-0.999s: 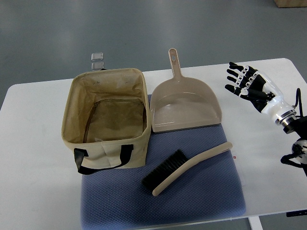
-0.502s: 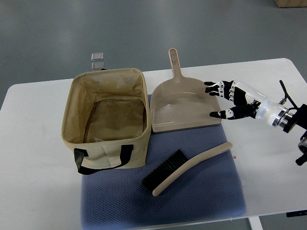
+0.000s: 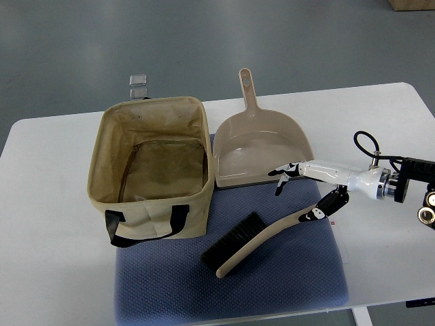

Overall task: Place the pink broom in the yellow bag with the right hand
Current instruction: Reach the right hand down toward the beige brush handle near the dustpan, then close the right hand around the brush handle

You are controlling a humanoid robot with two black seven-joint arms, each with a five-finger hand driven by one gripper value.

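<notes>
The pink-beige broom (image 3: 272, 238) with black bristles (image 3: 233, 246) lies slanted on the blue mat (image 3: 285, 278), handle end pointing up and right. The yellow fabric bag (image 3: 102, 197) stands open and empty to its left, with black handles at its front. My right hand (image 3: 298, 195) reaches in from the right, low over the handle's right end. Its fingers (image 3: 285, 171) are spread towards the dustpan's front lip and its thumb (image 3: 321, 211) rests at the handle end. It holds nothing. The left arm is out of view.
A beige dustpan (image 3: 262, 146) lies behind the broom, right of the bag, with its handle pointing away. The white table (image 3: 47, 244) extends left and right of the mat. Two small clear clips (image 3: 138, 84) sit past the far edge.
My right hand has swung down and left from the table's right side, past the dustpan's right edge, to the broom handle's end. The broom, bag and dustpan have not moved.
</notes>
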